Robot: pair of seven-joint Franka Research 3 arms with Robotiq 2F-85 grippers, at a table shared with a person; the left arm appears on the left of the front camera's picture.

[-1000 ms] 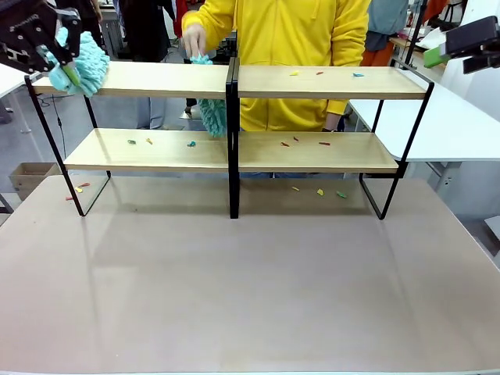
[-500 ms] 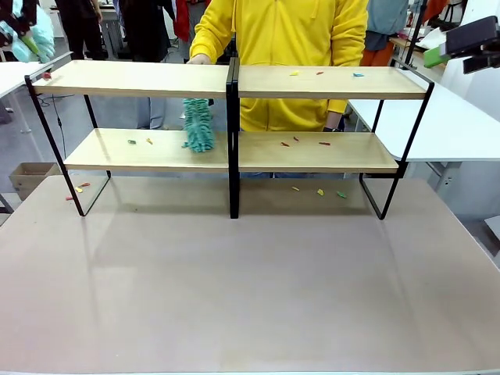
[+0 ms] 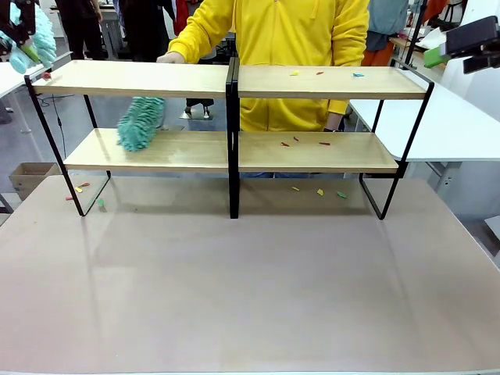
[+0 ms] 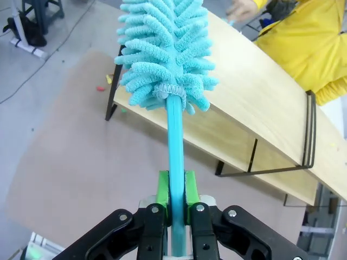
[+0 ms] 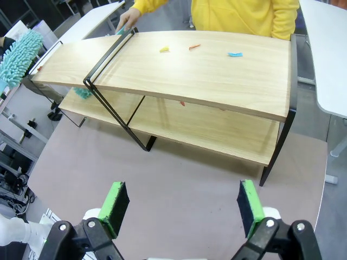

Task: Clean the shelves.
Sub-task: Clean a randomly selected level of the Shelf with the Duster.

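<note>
The shelves (image 3: 312, 82) stand across the far side of the table, two light-wood tiers on a black frame. My left gripper (image 3: 23, 48) hangs beyond their top-left corner, shut on the handle of a light-blue duster (image 3: 37, 33). In the left wrist view the green pads (image 4: 162, 196) clamp that duster's handle (image 4: 176, 141) and its fluffy head (image 4: 162, 49) hovers above the shelves (image 4: 260, 108). My right gripper (image 3: 461, 43) is open, high at the right, above the shelves (image 5: 206, 65). Coloured scraps (image 3: 319, 73) lie on the right halves of both tiers.
A person in yellow behind the shelves rests a hand (image 3: 170, 57) on the top board and drags a teal duster (image 3: 141, 123) along the lower left board. Scraps lie on the table under the shelves (image 3: 319, 191) and by the left leg (image 3: 78, 189). White tables flank both sides.
My left gripper lifted its duster up and left off the top board's end. The person's teal duster dropped to the lower board and swept left, clearing the scraps there.
</note>
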